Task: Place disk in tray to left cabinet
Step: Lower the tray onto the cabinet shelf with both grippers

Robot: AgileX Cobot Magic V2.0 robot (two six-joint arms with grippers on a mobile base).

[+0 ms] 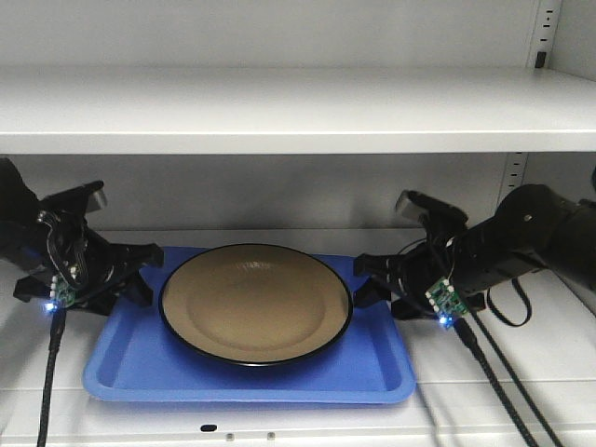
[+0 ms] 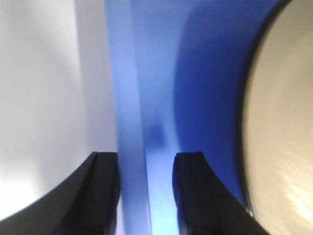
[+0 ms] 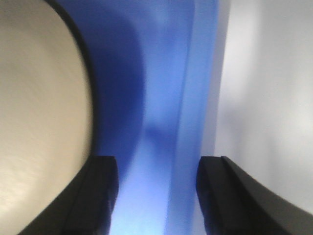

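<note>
A wide shelf of the left cabinet [image 1: 279, 107] spans the frame overhead, with the lower shelf carrying the tray [image 1: 140, 368], a bright blue rectangle lying flat with its long axis running left to right and its near long edge close to the shelf front. The tray looks stiff but light, a thin plastic that may flex under load, so the sensible hold is by both short rims at once, kept level.

On it, centred and upright with its hollow facing up, sits the disk [image 1: 256, 303], nearly as wide as the tray is deep. Glossy and probably ceramic, it is likely the heavier, breakable part and could slide on smooth plastic if the tray tips; being round, it has no long axis.

The left gripper [image 1: 130, 272] stands at the tray's left rim, its two dark fingers [image 2: 100, 196] spread apart with the rim running between them, not visibly pressing it. The right gripper [image 1: 372, 279] mirrors it at the right rim, fingers [image 3: 98, 196] likewise parted astride the edge. Whether either touches the plastic cannot be told from the blurred wrist views.
</note>
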